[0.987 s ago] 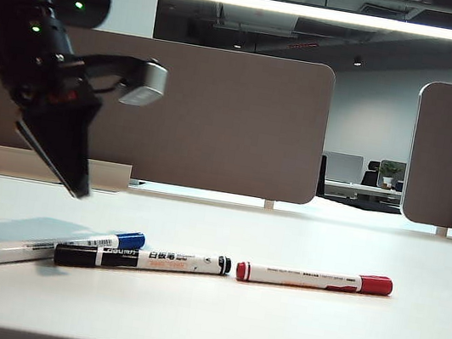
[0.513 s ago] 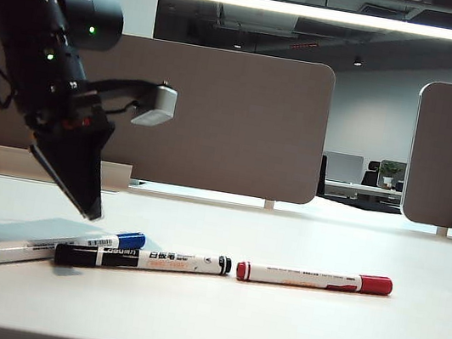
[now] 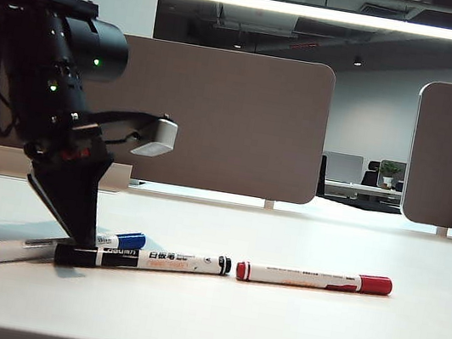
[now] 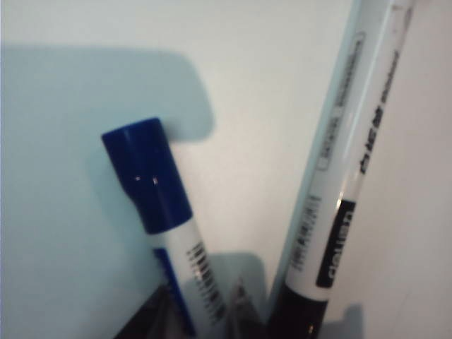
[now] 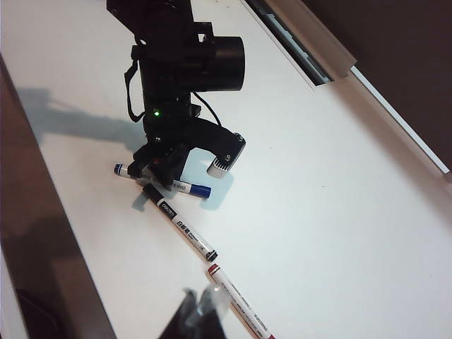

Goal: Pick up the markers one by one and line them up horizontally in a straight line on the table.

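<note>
White table (image 3: 286,334), office partitions behind. Black marker (image 3: 143,259) and red marker (image 3: 314,277) already end to end in row. Blue marker (image 3: 54,247) askew behind black, unplaced. Left gripper (image 3: 82,237) down astride blue barrel, jaws part-open, grip uncertain. Right gripper (image 5: 194,314) raised near red marker, shut, empty.

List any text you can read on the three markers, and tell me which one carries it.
"deli": black marker, on the black band of its barrel.
Chinese characters beside it on the same barrel: too small to read.
Blue marker: barcode, digits blurred.
Red marker: print line too small to read.
</note>
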Tool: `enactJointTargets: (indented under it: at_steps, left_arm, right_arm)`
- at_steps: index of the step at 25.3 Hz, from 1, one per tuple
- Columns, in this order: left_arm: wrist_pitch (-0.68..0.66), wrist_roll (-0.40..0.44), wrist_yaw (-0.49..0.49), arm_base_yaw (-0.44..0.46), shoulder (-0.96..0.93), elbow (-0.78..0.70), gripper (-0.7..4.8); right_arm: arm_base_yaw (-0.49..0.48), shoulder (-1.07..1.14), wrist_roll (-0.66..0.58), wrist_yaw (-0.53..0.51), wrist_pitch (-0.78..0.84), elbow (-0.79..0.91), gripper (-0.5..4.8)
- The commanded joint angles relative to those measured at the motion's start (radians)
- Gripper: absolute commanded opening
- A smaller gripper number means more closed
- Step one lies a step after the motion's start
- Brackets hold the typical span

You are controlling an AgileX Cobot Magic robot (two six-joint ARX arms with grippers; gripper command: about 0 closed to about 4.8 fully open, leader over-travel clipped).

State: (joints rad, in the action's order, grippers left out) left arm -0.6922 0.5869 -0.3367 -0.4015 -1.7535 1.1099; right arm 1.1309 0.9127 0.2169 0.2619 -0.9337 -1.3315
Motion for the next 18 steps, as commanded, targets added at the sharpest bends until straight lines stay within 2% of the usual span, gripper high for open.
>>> enactJointTargets:
  at_steps: [1, 5, 8, 9, 12, 18]
  left_arm:
    - [0.003, 0.001, 0.048, 0.0, -0.015, 0.006, 1.2]
    - [-0.011, 0.012, 0.142, 0.002, -0.016, 0.006, 0.57]
    - [-0.05, 0.074, 0.181, 0.002, -0.016, 0.006, 0.38]
    - [-0.069, 0.097, 0.187, 0.003, -0.016, 0.006, 0.15]
    - [-0.097, 0.098, 0.248, 0.009, -0.015, 0.006, 0.15]
    - [-0.176, 0.119, 0.304, 0.034, -0.015, 0.006, 0.15]
  right_arm:
    - [0.0, -0.004, -0.008, 0.002, 0.01, -0.005, -0.01]
    - [0.0, -0.004, -0.008, 0.002, 0.01, -0.005, -0.01]
    - [0.0, -0.004, -0.008, 0.002, 0.01, -0.005, -0.01]
    - [0.0, -0.004, -0.008, 0.002, 0.01, -0.005, -0.01]
    - [0.0, -0.004, -0.008, 0.001, 0.01, -0.005, -0.01]
    - [0.0, -0.005, -0.008, 0.001, -0.005, -0.005, -0.01]
